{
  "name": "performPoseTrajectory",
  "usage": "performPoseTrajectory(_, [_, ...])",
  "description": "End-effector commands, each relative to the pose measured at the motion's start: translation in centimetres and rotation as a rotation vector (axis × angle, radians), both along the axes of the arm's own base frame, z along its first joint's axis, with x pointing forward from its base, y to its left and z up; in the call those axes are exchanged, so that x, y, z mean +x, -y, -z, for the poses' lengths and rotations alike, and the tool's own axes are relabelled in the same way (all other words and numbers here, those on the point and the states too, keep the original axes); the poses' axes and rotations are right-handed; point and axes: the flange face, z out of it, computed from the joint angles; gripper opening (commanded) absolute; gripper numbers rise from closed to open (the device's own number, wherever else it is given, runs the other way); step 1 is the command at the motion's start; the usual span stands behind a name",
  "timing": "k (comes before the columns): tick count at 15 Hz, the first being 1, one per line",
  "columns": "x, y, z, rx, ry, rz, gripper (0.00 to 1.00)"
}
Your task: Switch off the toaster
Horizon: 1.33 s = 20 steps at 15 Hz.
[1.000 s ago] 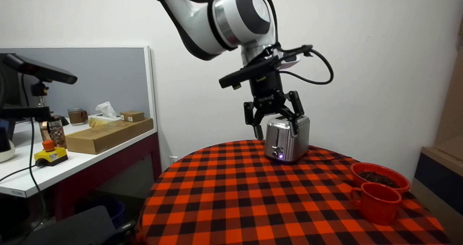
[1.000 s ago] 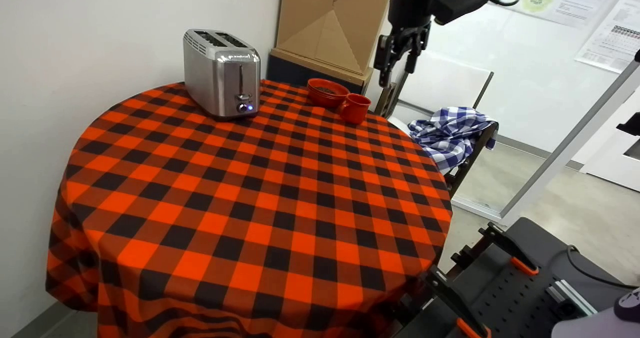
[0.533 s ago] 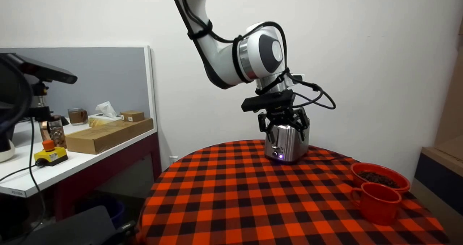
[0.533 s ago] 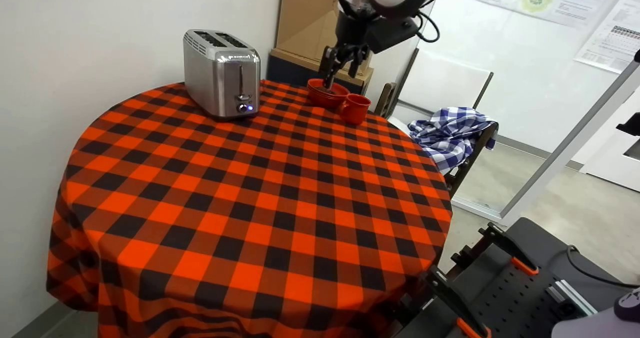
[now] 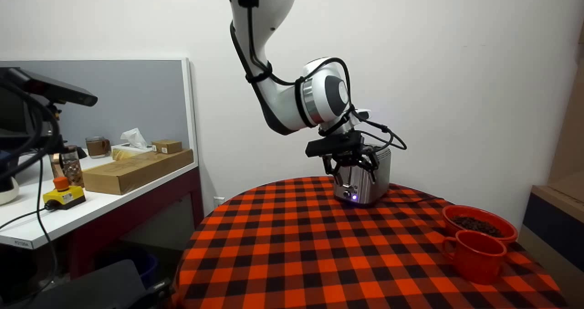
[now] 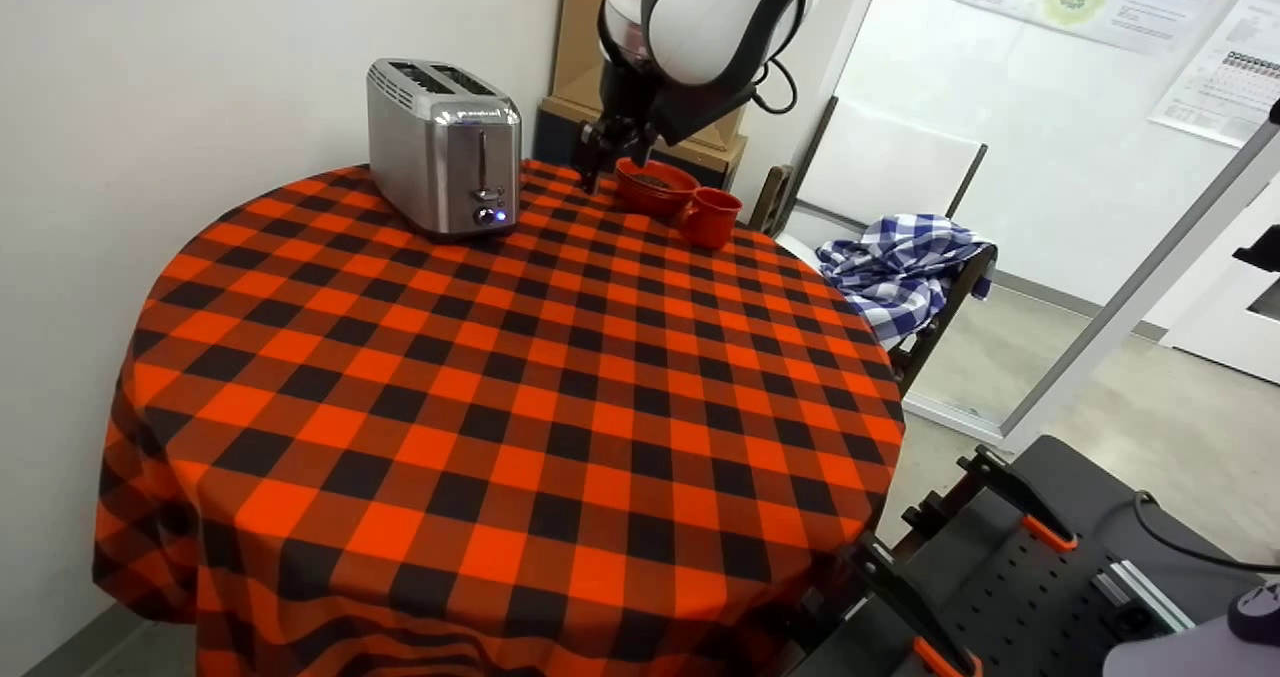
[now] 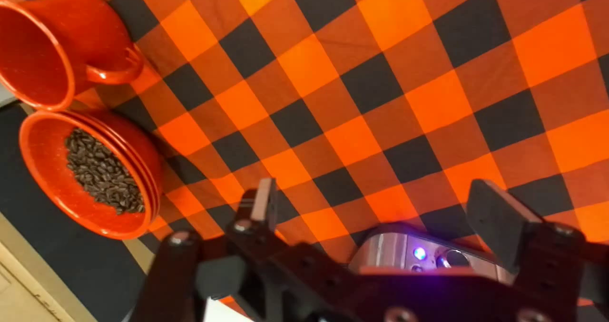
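Note:
The shiny silver toaster (image 5: 383, 174) stands upright at the back of the checked table, against the wall; it shows fully in an exterior view (image 6: 415, 152). On its front end are a slot with a lever (image 6: 487, 197), a round knob (image 6: 486, 217) and a lit blue-white light (image 6: 501, 216). In the wrist view the light (image 7: 419, 253) and knob (image 7: 454, 259) show between the fingers; the rest of the toaster (image 7: 387, 250) is hidden by the gripper. My gripper (image 5: 356, 180) is open and empty, in front of and apart from the toaster's front end (image 6: 614, 171).
A red bowl (image 7: 35, 155) with dark beans and a red mug (image 7: 95, 36) stand near the table's edge. The checked table (image 6: 480, 357) meets the wall behind the toaster. A thin cord (image 5: 413, 202) runs from the toaster. Cardboard boxes (image 6: 590, 67) stand beyond the bowl.
My arm has come down and moved closer to the toaster's front end. The fingers stay open. The toaster, its lit light, the bowl and the mug have not changed.

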Motion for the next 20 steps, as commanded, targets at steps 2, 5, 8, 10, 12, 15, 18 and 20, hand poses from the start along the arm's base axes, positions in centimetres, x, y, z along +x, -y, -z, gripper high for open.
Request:
performPoseTrajectory(2, [2.7, -1.1, 2.7, -0.034, 0.066, 0.032, 1.00])
performPoseTrajectory(5, [3.7, -1.8, 4.3, -0.042, 0.086, 0.065, 1.00])
performPoseTrajectory(8, [4.5, -2.1, 5.7, -0.057, 0.097, 0.087, 1.00])
performPoseTrajectory(10, [5.0, -2.0, 6.6, -0.062, 0.103, 0.106, 1.00])
performPoseTrajectory(12, [5.6, -1.9, 7.5, -0.063, 0.102, 0.121, 1.00])
performPoseTrajectory(15, [5.7, -1.8, 8.6, -0.027, 0.033, 0.076, 1.00])
performPoseTrajectory(18, [5.0, -1.9, 8.8, -0.035, 0.040, 0.088, 1.00])
performPoseTrajectory(20, [5.1, -1.8, 8.8, -0.030, 0.039, 0.087, 1.00])
